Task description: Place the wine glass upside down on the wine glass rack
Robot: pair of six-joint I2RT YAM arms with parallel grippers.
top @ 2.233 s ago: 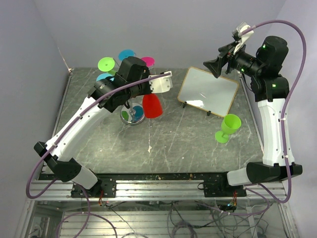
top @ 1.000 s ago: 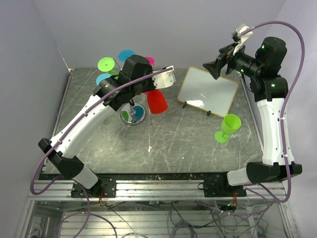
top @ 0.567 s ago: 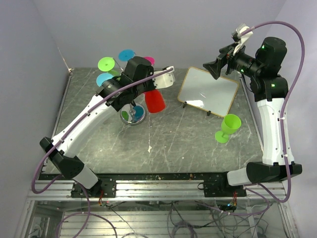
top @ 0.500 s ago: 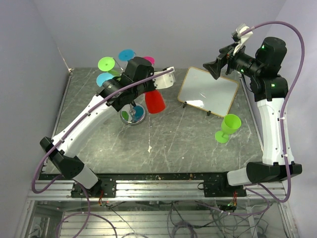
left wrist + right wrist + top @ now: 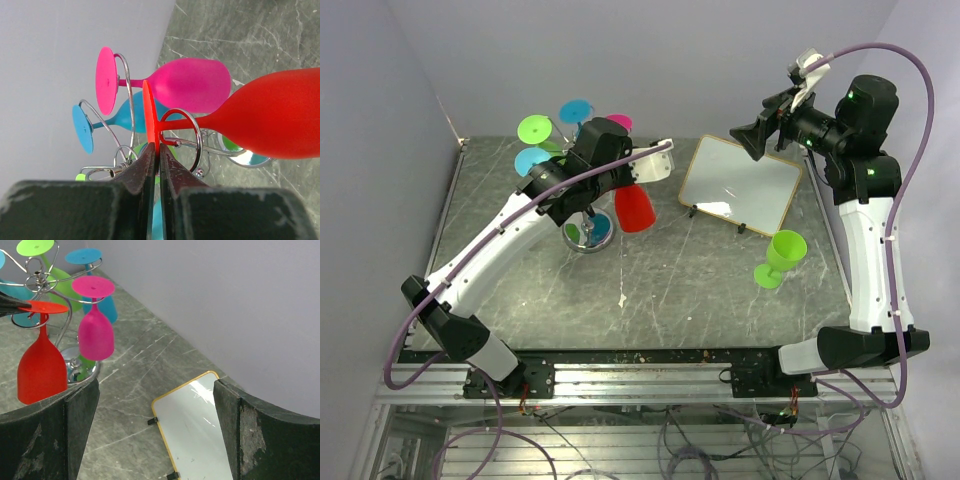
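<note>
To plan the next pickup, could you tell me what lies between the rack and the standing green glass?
Only bare table, in the top view, between rack and green glass; the board stands just behind that stretch.

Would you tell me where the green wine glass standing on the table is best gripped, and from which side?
Probably grip the green wine glass by its thin stem, between bowl and foot, coming in level from the side of the right arm: it stands upright and alone, and the bowl flares wide.
</note>
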